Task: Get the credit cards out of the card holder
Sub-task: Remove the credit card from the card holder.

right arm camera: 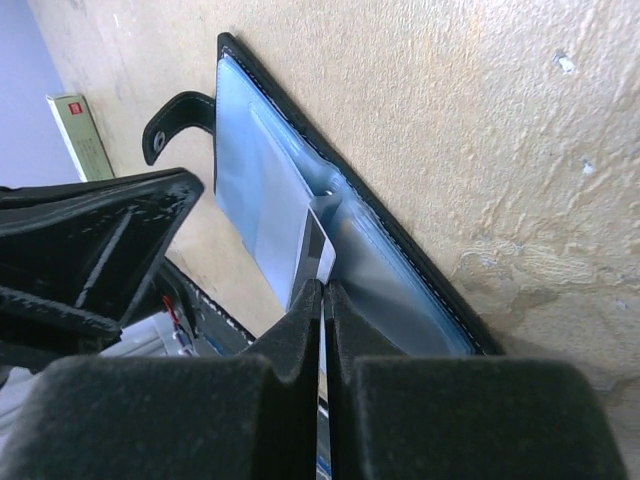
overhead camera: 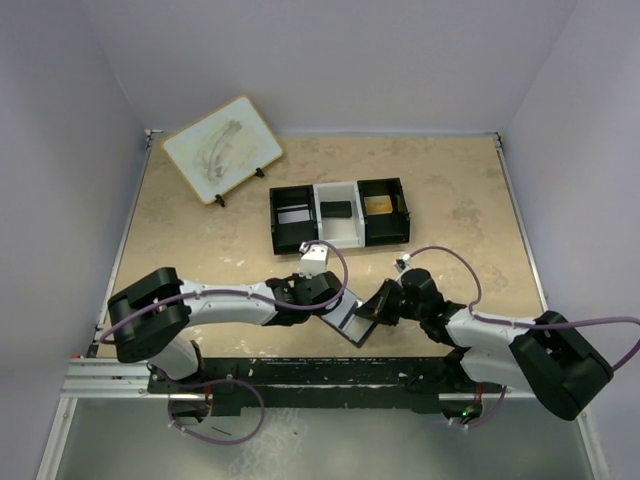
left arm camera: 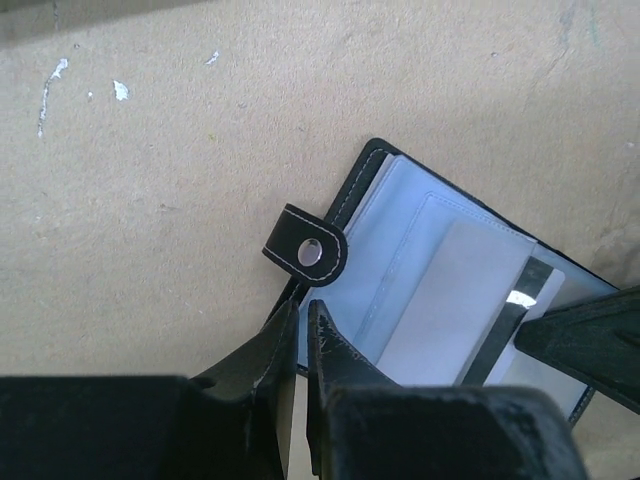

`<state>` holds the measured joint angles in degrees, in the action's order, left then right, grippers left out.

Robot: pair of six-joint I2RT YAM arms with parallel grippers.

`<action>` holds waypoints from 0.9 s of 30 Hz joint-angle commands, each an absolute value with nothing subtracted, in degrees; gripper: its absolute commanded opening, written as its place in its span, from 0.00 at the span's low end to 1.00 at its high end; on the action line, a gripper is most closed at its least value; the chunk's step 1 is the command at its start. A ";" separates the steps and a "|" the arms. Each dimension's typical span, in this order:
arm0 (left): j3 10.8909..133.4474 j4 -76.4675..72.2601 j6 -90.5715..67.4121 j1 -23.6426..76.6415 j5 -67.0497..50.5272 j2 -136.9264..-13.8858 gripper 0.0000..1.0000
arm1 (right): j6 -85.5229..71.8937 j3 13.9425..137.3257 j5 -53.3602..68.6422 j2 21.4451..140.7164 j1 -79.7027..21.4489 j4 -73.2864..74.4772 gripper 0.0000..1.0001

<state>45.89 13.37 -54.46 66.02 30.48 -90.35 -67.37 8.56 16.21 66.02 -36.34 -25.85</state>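
We start with the bench [overhead camera: 450,200], whose tan top carries everything. Both arms reach in from its near edge and meet at the card holder [overhead camera: 352,318], which lies open on the near middle of the bench with its pale blue-grey inside facing up.

Far beyond the card holder and to its left, a scribbled whiteboard [overhead camera: 222,148] leans on a small stand. Straight beyond the card holder and well apart from it sits the black-and-white tray [overhead camera: 272,215] with 3 compartments. We judge that neither matters to this step.

The left fingers [left arm camera: 315,325] are closed to a slim gap on the card holder's near-left edge. We read that as an anchor, so the wallet cannot slide while a card is drawn. In the left wrist view the edge runs in between them, though the contact itself is partly hidden.

From the card holder's opposite side, the right fingers [right arm camera: 312,300] are pressed together on 1 credit card [right arm camera: 318,245], pinching its exposed end. The card is pale with a dark stripe. It sits partly out of its clear pocket, with the rest under the sleeve. We judge the extraction begun but not finished.

A small pale box with a red mark [right arm camera: 78,140] shows in the background at the upper left of the right wrist view. Smallest is the snap tab [left arm camera: 308,248], which flaps out from the card holder's edge just beside the left fingers.
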 commanded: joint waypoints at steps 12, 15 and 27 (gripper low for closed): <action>51.61 2.67 -48.93 66.01 17.98 -93.32 0.08 | -53.69 14.47 22.82 73.04 -28.33 -21.12 0.00; 51.96 4.36 -50.33 66.01 20.07 -95.95 0.06 | -52.40 15.57 22.51 73.28 -27.80 -19.44 0.00; 52.87 12.40 -51.42 67.05 28.96 -98.29 0.03 | -48.55 19.08 14.98 65.12 -27.76 -8.90 0.00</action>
